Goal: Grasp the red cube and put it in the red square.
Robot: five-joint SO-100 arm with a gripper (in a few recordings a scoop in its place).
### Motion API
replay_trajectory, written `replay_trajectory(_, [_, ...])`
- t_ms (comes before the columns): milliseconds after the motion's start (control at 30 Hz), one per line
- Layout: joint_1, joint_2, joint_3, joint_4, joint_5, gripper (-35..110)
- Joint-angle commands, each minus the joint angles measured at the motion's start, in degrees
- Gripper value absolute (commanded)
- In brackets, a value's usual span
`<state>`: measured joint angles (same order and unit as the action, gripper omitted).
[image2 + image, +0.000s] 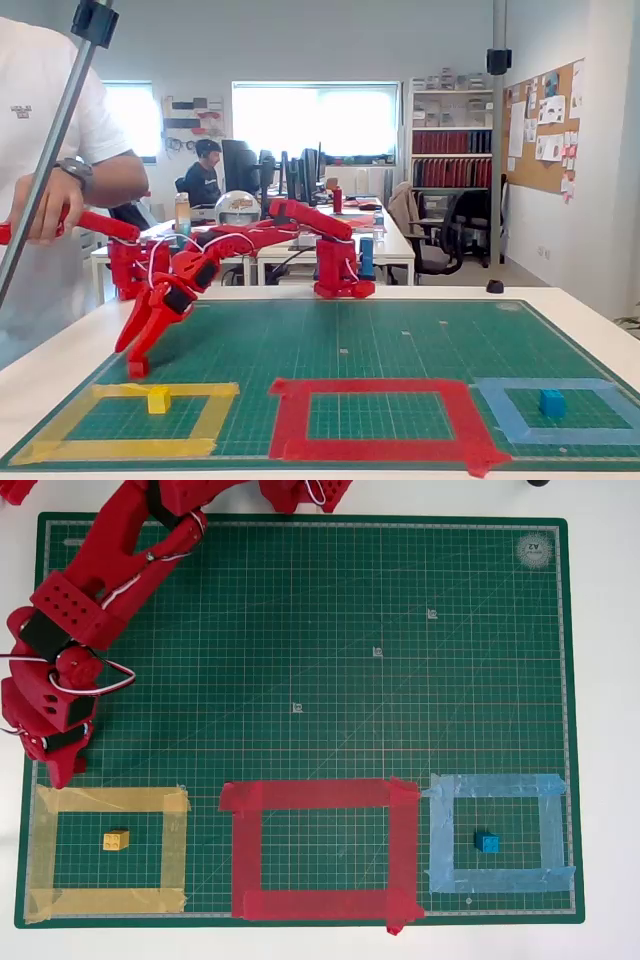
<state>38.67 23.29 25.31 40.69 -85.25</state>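
Though nearest the fixed cam, the red square [290, 420] holds nothing inside but green mat [400, 340]. Yellow cube [158, 400] sits in the yellow frame [215, 415] and blue cube [551, 403] in the blue frame [500, 410], prob. sorted by colour, so red is the one left to do. Just behind the yellow frame's far edge, gripper [140, 355] points down at the mat with a small red block, likely the red cube [137, 368], at its tip. Red on red, so can't tell whether the jaws are clenched on it or released. Arm is stretched low from its base at the far mat edge, presumably to reach that corner.
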Motion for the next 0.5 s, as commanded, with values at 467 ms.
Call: replay_trajectory(467, [-2.8,2.8,-0.1,-1.1,-1.3,21])
